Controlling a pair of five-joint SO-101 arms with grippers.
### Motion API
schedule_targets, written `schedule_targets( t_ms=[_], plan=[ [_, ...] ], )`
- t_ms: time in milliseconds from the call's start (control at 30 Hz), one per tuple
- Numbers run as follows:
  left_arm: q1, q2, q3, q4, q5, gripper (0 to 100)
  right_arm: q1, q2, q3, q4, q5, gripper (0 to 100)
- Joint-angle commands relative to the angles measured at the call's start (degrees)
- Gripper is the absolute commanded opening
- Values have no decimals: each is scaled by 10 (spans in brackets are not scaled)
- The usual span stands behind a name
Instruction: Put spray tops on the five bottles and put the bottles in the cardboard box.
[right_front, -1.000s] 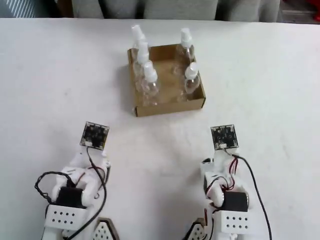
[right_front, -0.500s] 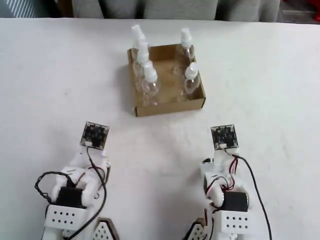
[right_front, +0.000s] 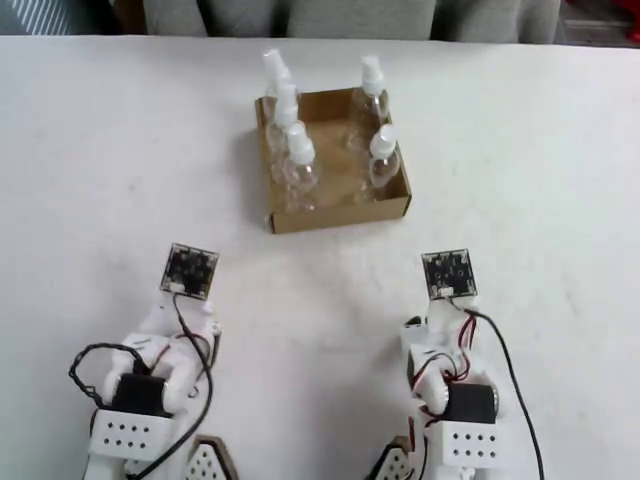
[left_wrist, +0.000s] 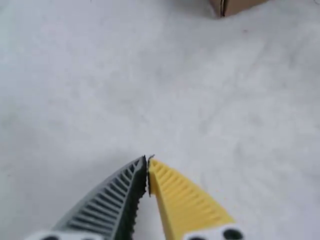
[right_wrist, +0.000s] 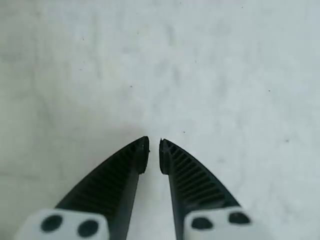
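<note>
Starting at the left claw (left_wrist: 148, 162), its grey finger (left_wrist: 107, 202) and yellow finger (left_wrist: 186, 202) meet tip to tip, closed on nothing, with the ribbed inner faces turned toward each other. It hangs low over the bare white counter (left_wrist: 75, 75). A brown corner of the cardboard box (left_wrist: 235, 6) shows well ahead of the tips.

The right claw (right_wrist: 154, 145) is all but closed too. Its two black fingers (right_wrist: 117, 180) come to within a sliver of each other at the tips and grip nothing. Under it lies plain counter marked by a few tiny dark specks.

From above, both arms sit folded back at the near edge of the counter, the left arm (right_front: 160, 370) and the right arm (right_front: 445, 390) side by side and well apart. Each carries a small black board at its wrist and loose dark cables over its white body.

The cardboard box sits farther out, about midway between the two arms and well clear of both. It is a shallow open tray, turned slightly askew. All five bottles (right_front: 298, 172) stand upright in it, clear-bodied, and each wears a white spray top (right_front: 383, 140). Three are lined up along the side nearer the left arm, and two stand along the side nearer the right arm. The bottle at the far corner on the left arm's side rises past the box's back wall.
</note>
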Motion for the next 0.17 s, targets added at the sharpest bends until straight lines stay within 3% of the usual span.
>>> schedule_targets(
  t_ms=[0,133],
  plan=[
    [-5,-13,-3,4,-5,20,5,-3,3,3,4,17],
    [-5,-13,-3,4,-5,20,5,-3,3,3,4,17]
  ],
)
